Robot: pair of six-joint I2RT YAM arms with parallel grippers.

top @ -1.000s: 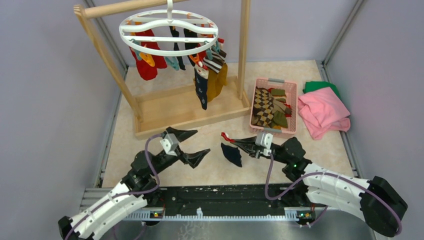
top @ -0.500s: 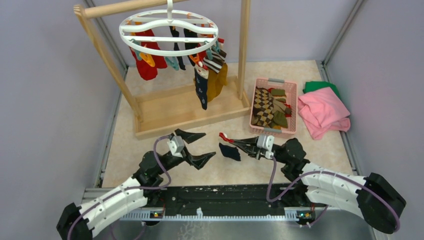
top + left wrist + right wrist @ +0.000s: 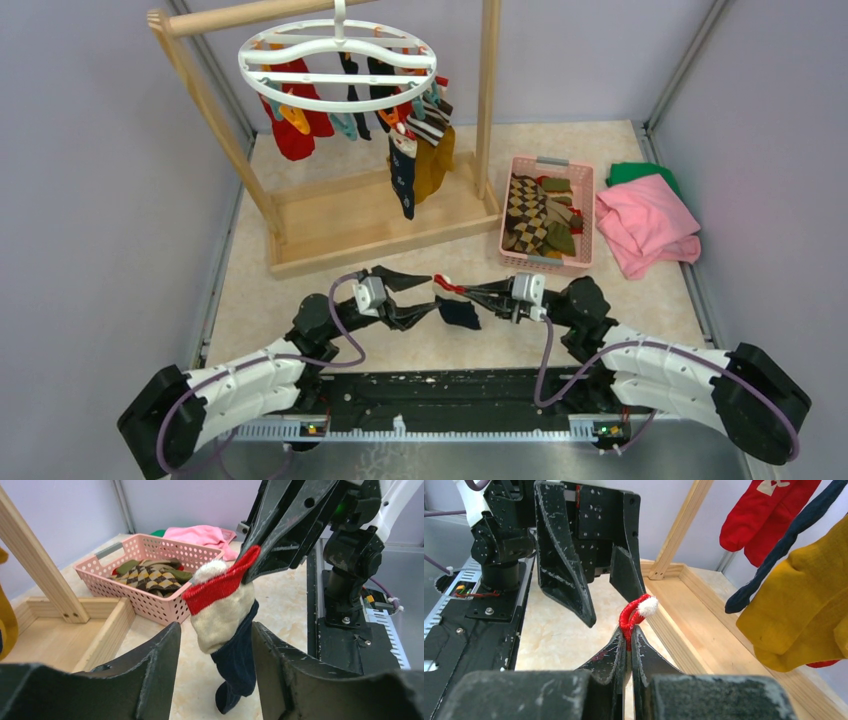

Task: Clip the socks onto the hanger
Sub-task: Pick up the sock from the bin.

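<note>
The right jaws are pinched fully together on the red cuff of a sock (image 3: 633, 614), with no gap showing between them. The cuff is folded into a small loop with a white pompom at its tip. From that pinch the sock hangs down: red cuff, cream leg, navy foot.

The left jaws stand partly open, one finger on either side of the sock's cream and navy part. The sock sits in the gap, but I cannot tell whether either finger touches it.

In the top view, with 12 o'clock away from the arm bases, the left jaws reach in from 9 o'clock and the right jaws from 3 o'clock. They meet tip to tip over the near middle of the tabletop (image 3: 650, 300).

At about 1 o'clock from the sock, near it, a pink basket (image 3: 550, 160) holds brown argyle socks (image 3: 528, 215) and olive ones. Beyond the basket at 2 o'clock lies a pink cloth (image 3: 645, 225), with a green cloth (image 3: 635, 172) at its far edge.

At 11 o'clock stands a wooden rack (image 3: 370, 215), and the white ring hanger (image 3: 338, 62) hangs from its top bar. Clipped under the ring are red socks (image 3: 295, 135), a navy patterned sock (image 3: 403, 180) and a mustard sock (image 3: 435, 160), all hanging above the rack's base board.
</note>
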